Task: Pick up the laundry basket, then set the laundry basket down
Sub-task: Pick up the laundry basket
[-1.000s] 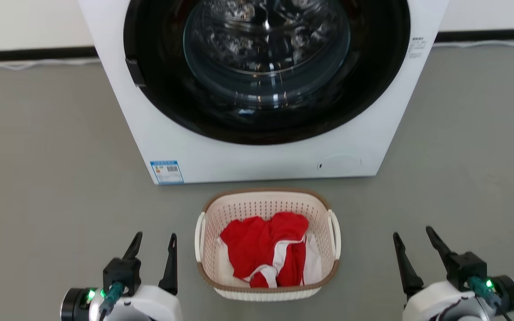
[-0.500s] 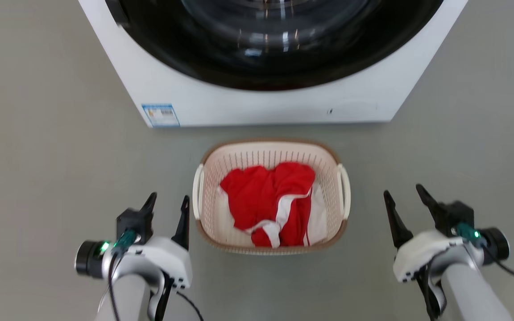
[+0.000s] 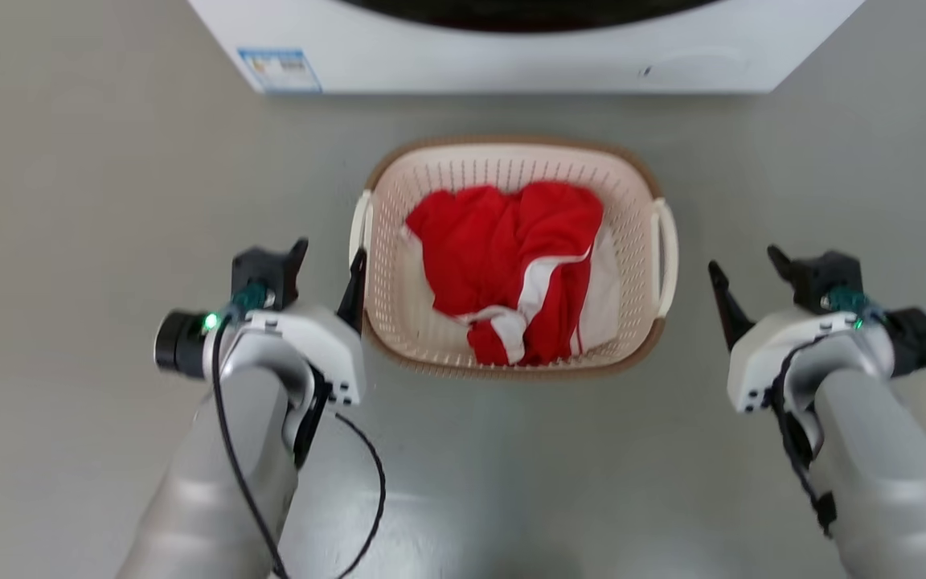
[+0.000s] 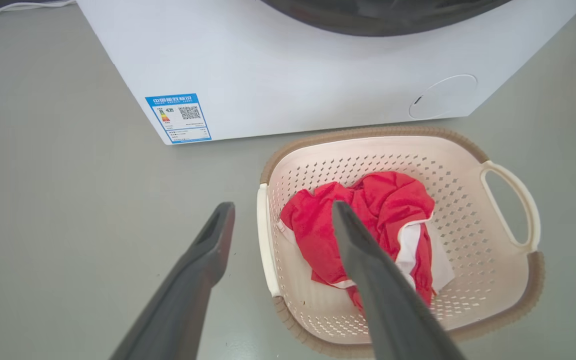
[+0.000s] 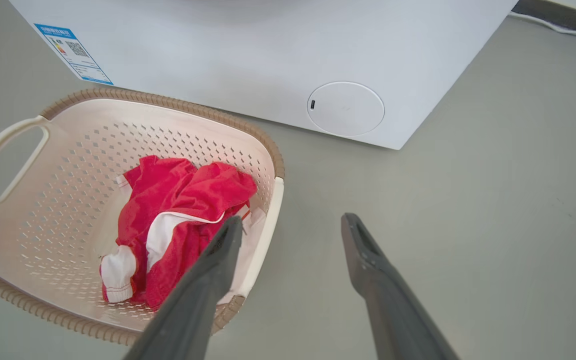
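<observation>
The laundry basket [image 3: 395,310], cream with a brown rim, stands on the grey floor in front of the washer and holds red and white clothing [image 3: 511,249]. My left gripper [image 3: 328,261] is open beside its left side, the inner finger close to the left loop handle [image 3: 360,225]. In the left wrist view the left gripper [image 4: 283,206] hangs above that handle [image 4: 264,235], one finger to each side, apart from it. My right gripper [image 3: 743,261] is open, a gap away from the right handle [image 3: 666,241]. In the right wrist view the right gripper [image 5: 293,219] is over the basket [image 5: 68,175] edge.
The white washer [image 3: 511,60] stands just behind the basket, its front panel with a blue label [image 3: 280,71] close to the far rim. Bare grey floor [image 3: 69,201] lies to both sides and in front. A black cable [image 3: 366,498] loops off my left forearm.
The head camera has tipped downward, so the washer has slid up the picture. Both open grippers have come forward alongside the basket's sides, the left one closer to its handle.
</observation>
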Controlling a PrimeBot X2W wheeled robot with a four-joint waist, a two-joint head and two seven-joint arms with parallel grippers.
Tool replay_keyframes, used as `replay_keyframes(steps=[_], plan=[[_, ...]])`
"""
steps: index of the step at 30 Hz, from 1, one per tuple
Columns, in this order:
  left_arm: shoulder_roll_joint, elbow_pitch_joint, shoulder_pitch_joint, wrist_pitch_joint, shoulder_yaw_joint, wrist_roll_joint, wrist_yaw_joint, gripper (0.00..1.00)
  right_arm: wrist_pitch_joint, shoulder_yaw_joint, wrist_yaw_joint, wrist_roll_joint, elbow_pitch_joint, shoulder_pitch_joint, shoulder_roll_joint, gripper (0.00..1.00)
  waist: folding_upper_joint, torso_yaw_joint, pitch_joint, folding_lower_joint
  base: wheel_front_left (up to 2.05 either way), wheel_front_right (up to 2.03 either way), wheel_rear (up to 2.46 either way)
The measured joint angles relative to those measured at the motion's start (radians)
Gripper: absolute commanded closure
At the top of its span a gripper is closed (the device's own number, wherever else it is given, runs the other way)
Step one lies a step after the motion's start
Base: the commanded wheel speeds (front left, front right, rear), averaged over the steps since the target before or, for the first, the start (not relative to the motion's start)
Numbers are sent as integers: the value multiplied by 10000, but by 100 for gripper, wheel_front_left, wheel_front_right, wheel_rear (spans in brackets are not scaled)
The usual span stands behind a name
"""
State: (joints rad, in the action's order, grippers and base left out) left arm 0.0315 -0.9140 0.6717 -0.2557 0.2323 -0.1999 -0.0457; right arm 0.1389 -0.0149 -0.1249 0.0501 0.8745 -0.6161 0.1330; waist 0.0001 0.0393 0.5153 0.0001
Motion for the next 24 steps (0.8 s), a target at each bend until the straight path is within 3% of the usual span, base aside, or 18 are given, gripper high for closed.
replay_keyframes(steps=[7,24], plan=[[-21,-805,1190,-2,508,-272,27,0,-52,-50,2,217,579,-953,111,0,0,195,1080,0,0,0,0],[-52,-1016,2468,-2,1507,-1011,295,0,299,17,0,677,1747,-2331,92,0,-1,454,2587,0,0,0,0]])
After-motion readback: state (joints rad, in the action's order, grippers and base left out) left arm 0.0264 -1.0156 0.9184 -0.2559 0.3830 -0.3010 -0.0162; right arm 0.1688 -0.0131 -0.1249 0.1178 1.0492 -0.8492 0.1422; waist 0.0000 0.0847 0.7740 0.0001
